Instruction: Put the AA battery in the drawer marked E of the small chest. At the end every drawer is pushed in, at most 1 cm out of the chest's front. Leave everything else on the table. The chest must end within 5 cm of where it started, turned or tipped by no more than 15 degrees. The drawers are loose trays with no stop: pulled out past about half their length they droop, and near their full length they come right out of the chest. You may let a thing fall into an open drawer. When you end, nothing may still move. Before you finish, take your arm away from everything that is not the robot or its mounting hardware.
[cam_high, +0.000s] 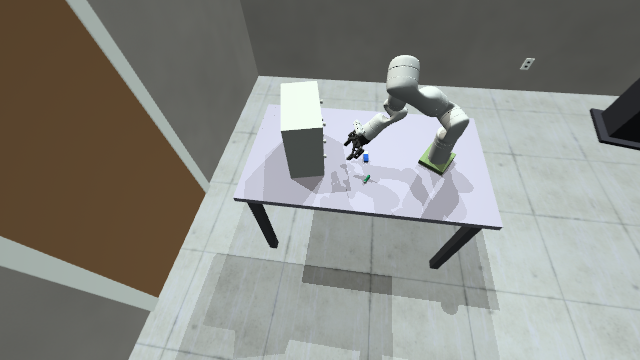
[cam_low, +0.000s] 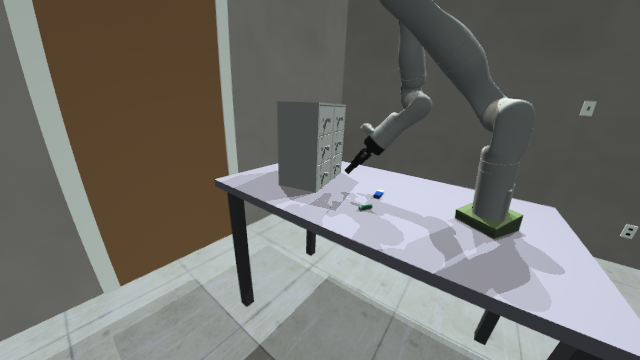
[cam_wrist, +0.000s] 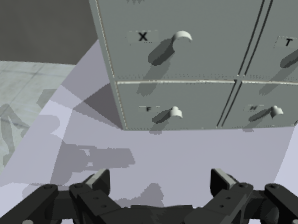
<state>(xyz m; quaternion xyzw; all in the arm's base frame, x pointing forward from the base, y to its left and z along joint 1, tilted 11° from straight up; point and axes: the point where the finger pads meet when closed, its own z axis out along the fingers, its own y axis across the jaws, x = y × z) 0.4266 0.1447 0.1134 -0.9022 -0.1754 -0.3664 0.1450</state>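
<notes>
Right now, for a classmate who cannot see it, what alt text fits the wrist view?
Open black two-finger gripper before a grey drawer chest, its visible drawers shut, with pale curved handles. The upper-left drawer is labelled X; a pale lilac tabletop lies below.

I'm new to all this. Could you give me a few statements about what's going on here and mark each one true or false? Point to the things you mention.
1. The jaws (cam_high: 351, 151) (cam_low: 348, 171) are wide open. True.
2. The green battery (cam_high: 367, 178) (cam_low: 365, 207) is already inside the chest (cam_high: 301, 107) (cam_low: 298, 145) (cam_wrist: 170, 60). False: it lies on the table (cam_high: 400, 200) (cam_low: 500, 260) (cam_wrist: 175, 155).
3. The blue item (cam_high: 366, 157) (cam_low: 378, 194) is on the table too. True.
4. One drawer is pulled far out. False: the drawers in view look pushed in.
5. The arm stands on a red base plate. False: the plate (cam_high: 425, 162) (cam_low: 492, 231) is green.
</notes>
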